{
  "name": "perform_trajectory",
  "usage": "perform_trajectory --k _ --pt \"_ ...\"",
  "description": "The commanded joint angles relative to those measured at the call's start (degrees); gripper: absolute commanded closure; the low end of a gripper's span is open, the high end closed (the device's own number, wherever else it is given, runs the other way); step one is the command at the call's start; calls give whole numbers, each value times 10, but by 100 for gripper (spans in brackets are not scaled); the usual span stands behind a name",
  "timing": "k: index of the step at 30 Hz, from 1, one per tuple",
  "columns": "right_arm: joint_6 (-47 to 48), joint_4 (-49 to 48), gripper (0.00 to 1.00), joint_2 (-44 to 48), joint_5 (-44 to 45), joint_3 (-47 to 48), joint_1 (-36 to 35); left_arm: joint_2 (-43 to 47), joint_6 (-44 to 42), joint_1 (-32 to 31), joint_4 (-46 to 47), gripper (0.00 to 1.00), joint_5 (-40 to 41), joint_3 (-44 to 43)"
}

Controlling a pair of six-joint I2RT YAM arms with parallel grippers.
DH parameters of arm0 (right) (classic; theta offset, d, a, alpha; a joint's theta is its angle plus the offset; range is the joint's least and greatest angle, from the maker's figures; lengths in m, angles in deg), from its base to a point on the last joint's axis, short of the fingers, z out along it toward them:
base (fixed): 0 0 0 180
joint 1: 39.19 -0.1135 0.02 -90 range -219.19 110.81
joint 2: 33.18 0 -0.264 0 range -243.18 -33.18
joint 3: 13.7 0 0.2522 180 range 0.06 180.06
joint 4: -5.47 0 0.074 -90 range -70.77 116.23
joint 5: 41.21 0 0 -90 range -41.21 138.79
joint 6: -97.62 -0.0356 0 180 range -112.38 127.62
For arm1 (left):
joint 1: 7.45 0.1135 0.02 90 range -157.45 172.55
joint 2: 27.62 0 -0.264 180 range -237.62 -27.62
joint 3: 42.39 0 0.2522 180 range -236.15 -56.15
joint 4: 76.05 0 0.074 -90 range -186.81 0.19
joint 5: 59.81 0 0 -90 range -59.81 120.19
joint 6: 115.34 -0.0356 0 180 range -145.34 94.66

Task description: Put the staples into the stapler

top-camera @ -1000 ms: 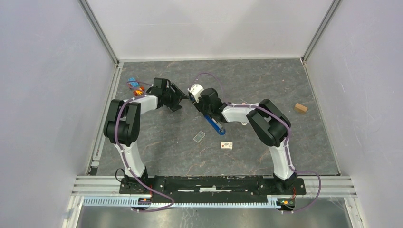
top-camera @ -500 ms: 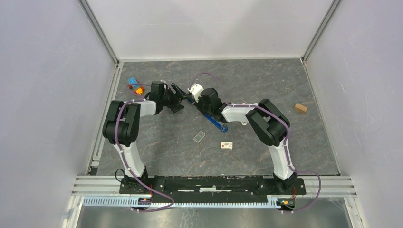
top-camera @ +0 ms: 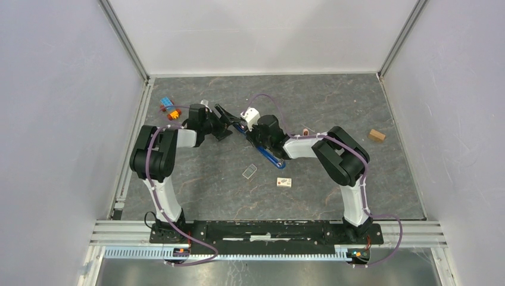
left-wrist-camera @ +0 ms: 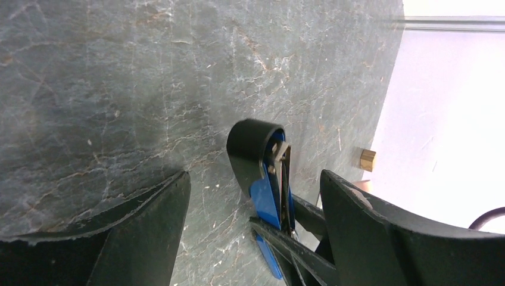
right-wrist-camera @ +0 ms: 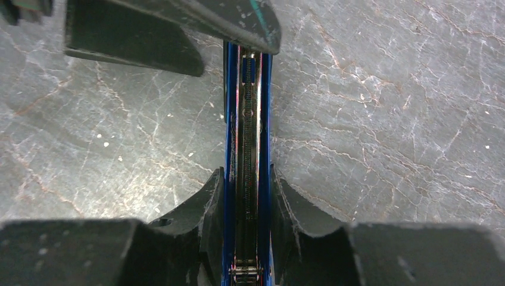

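The blue stapler (top-camera: pixel 273 158) lies slanted mid-table, its black end toward the far left. My right gripper (top-camera: pixel 259 145) is shut on it. In the right wrist view the stapler (right-wrist-camera: pixel 247 119) runs straight up between my fingers (right-wrist-camera: pixel 208 196), and its channel with a spring shows; the gripper (right-wrist-camera: pixel 246 185) clamps its blue sides. My left gripper (top-camera: pixel 229 119) is open at the stapler's far end. In the left wrist view the stapler's black end (left-wrist-camera: pixel 250 149) sits between my open gripper (left-wrist-camera: pixel 255 179), touching neither finger. The staples (top-camera: pixel 249 171) lie flat on the table, nearer than the stapler.
A small pink-and-white piece (top-camera: pixel 284 182) lies right of the staples. Blue-orange-red toy bricks (top-camera: pixel 168 108) sit at the far left. A wooden block (top-camera: pixel 376 135) lies at the right, also seen in the left wrist view (left-wrist-camera: pixel 367 159). White walls enclose the table.
My left gripper has opened wider around the stapler's far end. My right gripper has shifted slightly right, still holding the stapler.
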Motion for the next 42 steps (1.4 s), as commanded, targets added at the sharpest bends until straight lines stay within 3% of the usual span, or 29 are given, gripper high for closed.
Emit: perform_trajectory --k 1,12,17,23,33,42 --pt "-14 -91 95 48 -34 -17 3 -19 26 1 99 14 -16 15" --pt "-22 -121 90 51 -67 -20 3 -28 55 1 173 32 -44 22" --pt "-12 -79 67 50 -60 -16 4 -23 34 1 157 58 -38 11" --pt "9 -30 50 90 -71 -37 17 -31 0 0 152 77 -38 -21" --pt "61 108 44 201 -126 -107 45 -27 -71 0 173 87 -49 -48" --pt "95 143 41 252 -128 -160 84 -4 -173 0 147 93 -111 -71"
